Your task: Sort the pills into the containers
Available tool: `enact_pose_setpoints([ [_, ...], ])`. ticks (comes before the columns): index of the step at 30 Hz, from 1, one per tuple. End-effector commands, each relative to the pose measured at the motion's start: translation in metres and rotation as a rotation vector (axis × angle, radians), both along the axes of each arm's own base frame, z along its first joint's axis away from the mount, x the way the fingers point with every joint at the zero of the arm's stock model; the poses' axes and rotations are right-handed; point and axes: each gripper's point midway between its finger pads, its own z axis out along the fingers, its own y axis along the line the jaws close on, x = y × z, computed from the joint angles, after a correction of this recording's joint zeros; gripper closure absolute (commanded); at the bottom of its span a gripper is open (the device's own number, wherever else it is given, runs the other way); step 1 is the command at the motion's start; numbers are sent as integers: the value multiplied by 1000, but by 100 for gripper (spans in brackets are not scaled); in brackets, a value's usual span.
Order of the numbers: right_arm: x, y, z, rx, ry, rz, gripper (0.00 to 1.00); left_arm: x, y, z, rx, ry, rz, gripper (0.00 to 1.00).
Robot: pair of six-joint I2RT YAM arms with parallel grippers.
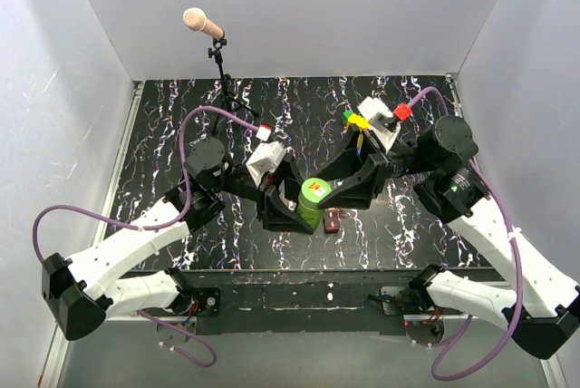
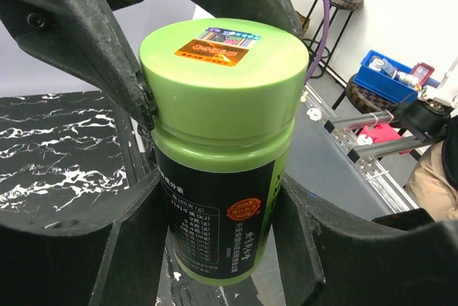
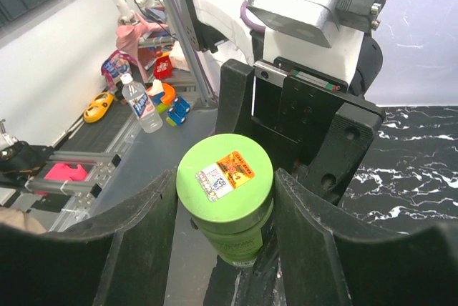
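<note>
The green cylindrical bottle [image 1: 313,199] is held upright over the marbled table, between both arms. My left gripper [image 2: 222,249] is shut on its dark-labelled body [image 2: 215,199], one finger on each side. My right gripper [image 3: 225,199] comes from the other side. Its fingers [image 3: 147,227] press against the green lid [image 3: 225,174] on both sides. The lid [image 2: 222,63] is on the bottle and carries an orange sticker. The small dark red-brown box [image 1: 333,219] lies on the table just right of the bottle. I see no pills in any view.
A microphone on a stand [image 1: 201,23] rises at the back left of the table [image 1: 181,107]. White walls close in the left, back and right sides. Purple cables [image 1: 195,125] loop off both arms. A dark mounting rail [image 1: 299,293] runs along the near edge.
</note>
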Motion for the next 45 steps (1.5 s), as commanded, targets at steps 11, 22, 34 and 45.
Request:
enact_pose_setpoints([
  [11,21,-1,-27,-131,37,-170,59,39,1,29,-60,-76,305,100],
  [22,55,5,-45,-242,152,-356,70,101,15,35,-44,-81,694,100],
  [34,100,-1,-61,-334,242,-660,75,154,21,40,-46,-34,955,100],
  [45,123,-3,-75,-436,291,-823,79,188,17,24,-11,17,1094,100],
])
